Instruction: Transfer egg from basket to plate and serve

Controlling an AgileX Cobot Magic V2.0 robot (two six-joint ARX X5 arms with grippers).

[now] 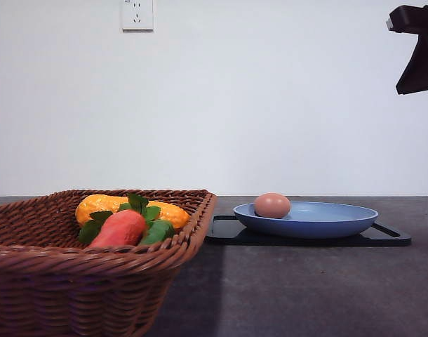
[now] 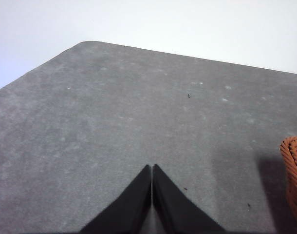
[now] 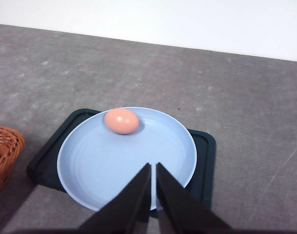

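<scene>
Egg [image 1: 272, 205] lying on blue plate [image 1: 340, 223], toward its left and far side, plate resting on black tray [image 1: 389, 236]. Right gripper [image 3: 153, 168] raised above plate's near edge, fingers drawn together to a narrow slit, holding nothing; egg well apart from the tips, farther off and a little left. Left gripper [image 2: 152, 169] pressed closed and empty above bare grey table [image 2: 114, 122], wicker basket [image 1: 31, 274] just to its right. Carrot [image 1: 119, 229] and corn [image 1: 102, 205] in basket.
</scene>
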